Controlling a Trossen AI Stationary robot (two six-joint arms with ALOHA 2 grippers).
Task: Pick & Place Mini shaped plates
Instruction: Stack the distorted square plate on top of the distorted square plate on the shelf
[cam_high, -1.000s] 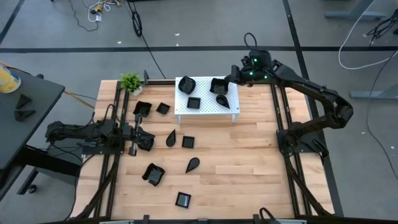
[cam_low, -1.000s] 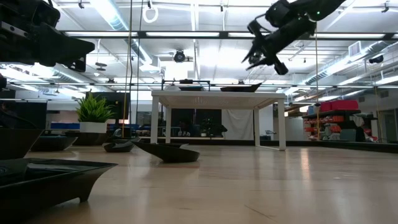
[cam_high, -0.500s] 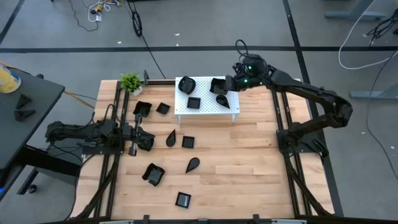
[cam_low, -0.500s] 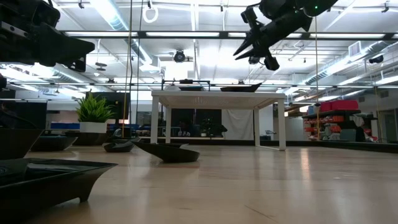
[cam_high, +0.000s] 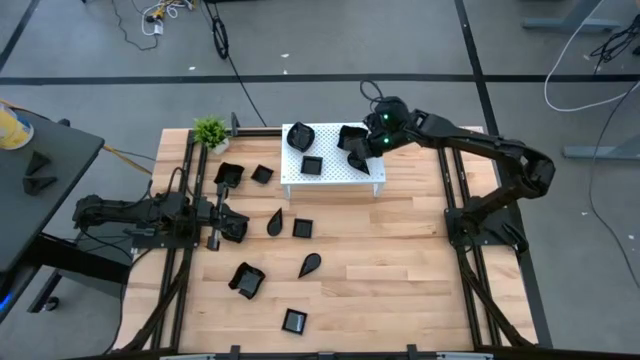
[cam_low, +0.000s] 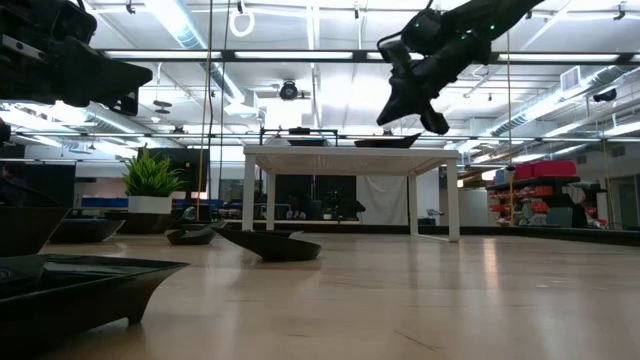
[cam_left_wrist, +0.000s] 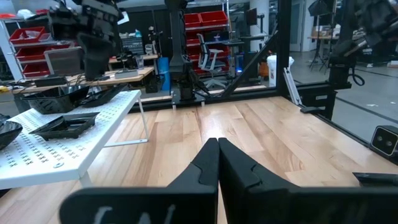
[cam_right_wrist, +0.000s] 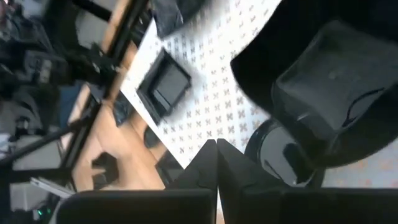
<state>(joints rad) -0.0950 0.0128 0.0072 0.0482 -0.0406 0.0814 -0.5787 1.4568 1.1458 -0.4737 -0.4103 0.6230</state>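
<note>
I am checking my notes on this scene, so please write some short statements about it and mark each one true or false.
1. The right gripper hangs over the white stand. True.
2. The right gripper carries a black dish. False: its fingers are shut together with nothing between them.
3. Four black dishes lie on the stand. True: one wavy-edged dish, one small square dish and two more under the gripper.
4. The green plant stands on the stand. False: it stands on the wooden table, at the far left corner.
5. The left gripper is open above a teardrop dish. False: it is shut and raised at the table's left side, the teardrop dish beside it.
</note>
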